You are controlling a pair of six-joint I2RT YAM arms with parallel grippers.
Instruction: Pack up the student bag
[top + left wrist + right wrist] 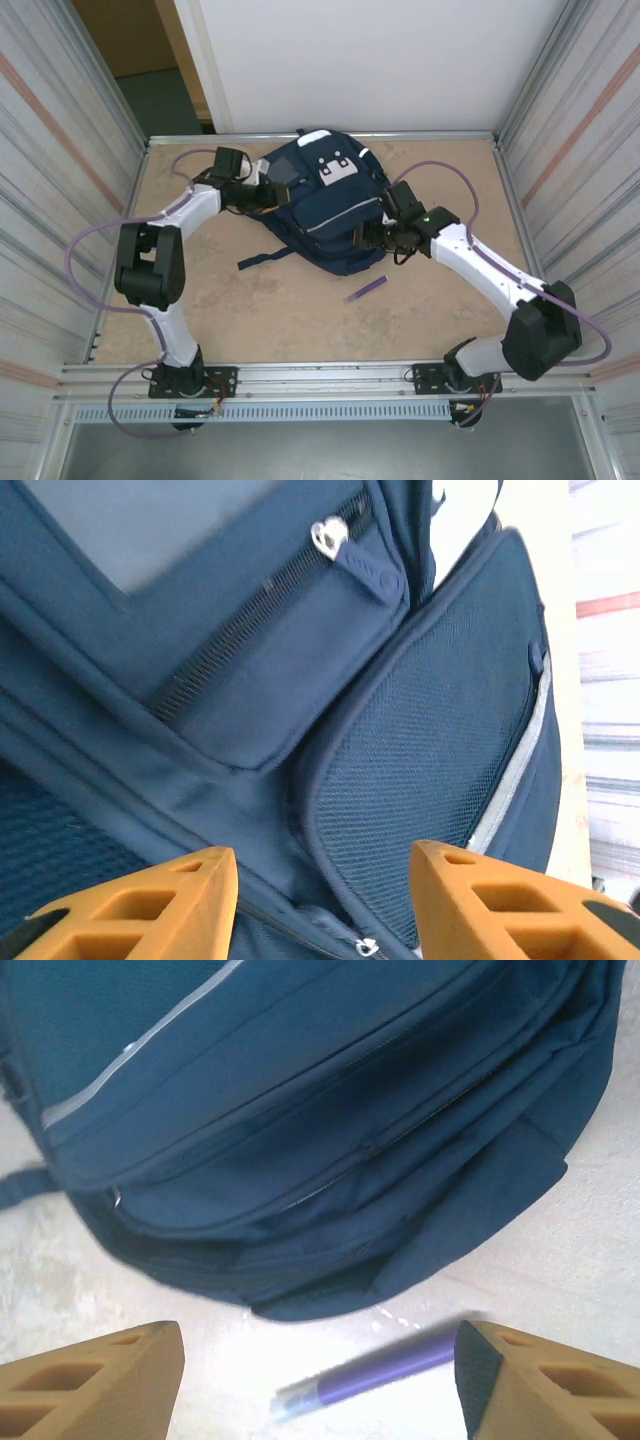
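The student bag (320, 205), navy with white buckle patches, lies on the far middle of the table. My left gripper (262, 192) is at its left side. In the left wrist view the gripper (325, 905) stands open, its orange fingers (150, 905) apart over the bag's mesh side pocket (440, 740), with a zipper pull (330, 537) further up and nothing between them. My right gripper (372, 237) hovers at the bag's near right edge. It is open (318, 1360) above the table, with a purple pen (370, 1375) lying below between the fingers and the bag (320, 1110) just beyond.
The purple pen (366, 289) lies on the tan tabletop (250, 310) just in front of the bag. A dark strap (262, 258) trails from the bag toward the near left. Corrugated walls (60, 150) enclose the table on both sides.
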